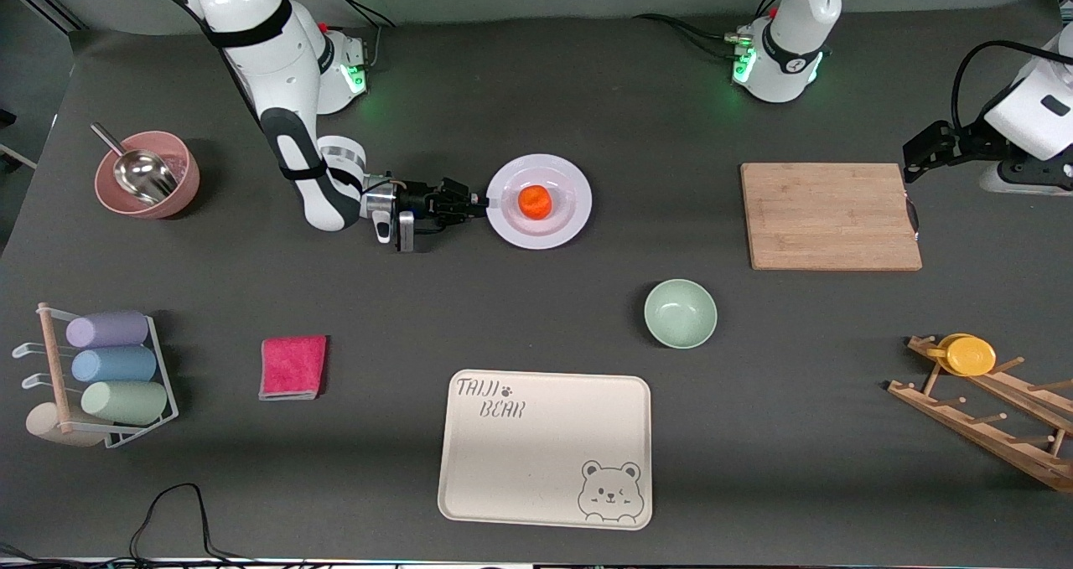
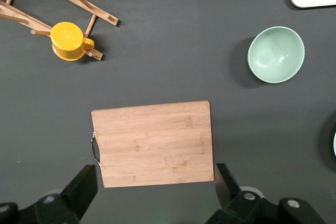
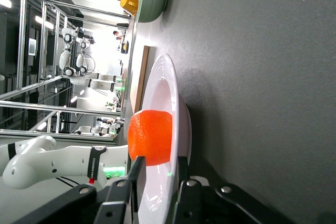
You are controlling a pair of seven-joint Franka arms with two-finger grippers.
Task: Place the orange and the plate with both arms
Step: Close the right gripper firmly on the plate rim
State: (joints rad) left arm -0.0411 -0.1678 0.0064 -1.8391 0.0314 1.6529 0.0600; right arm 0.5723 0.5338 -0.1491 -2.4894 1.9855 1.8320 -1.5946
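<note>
The orange [image 1: 535, 202] lies in the well of the white plate [image 1: 572, 182], which sits mid-table toward the robots' bases. My right gripper [image 1: 484, 203] lies low at the plate's edge on the right arm's side. In the right wrist view its fingers [image 3: 137, 174] stand part open around the plate [image 3: 167, 93] rim, one above and one beneath, with the orange [image 3: 150, 137] just past them. My left gripper [image 1: 914, 160] hangs open and empty in the air by the cutting board's handle end. Its fingers [image 2: 83, 184] spread wide in the left wrist view.
A wooden cutting board [image 1: 830, 215] lies toward the left arm's end. A pale green bowl [image 1: 680, 312] and a cream bear tray [image 1: 545, 445] are nearer the camera. A pink bowl with a scoop [image 1: 147, 173], a red cloth [image 1: 292, 366], a cup rack [image 1: 101, 376] and a wooden rack with a yellow cup [image 1: 971, 355] stand around.
</note>
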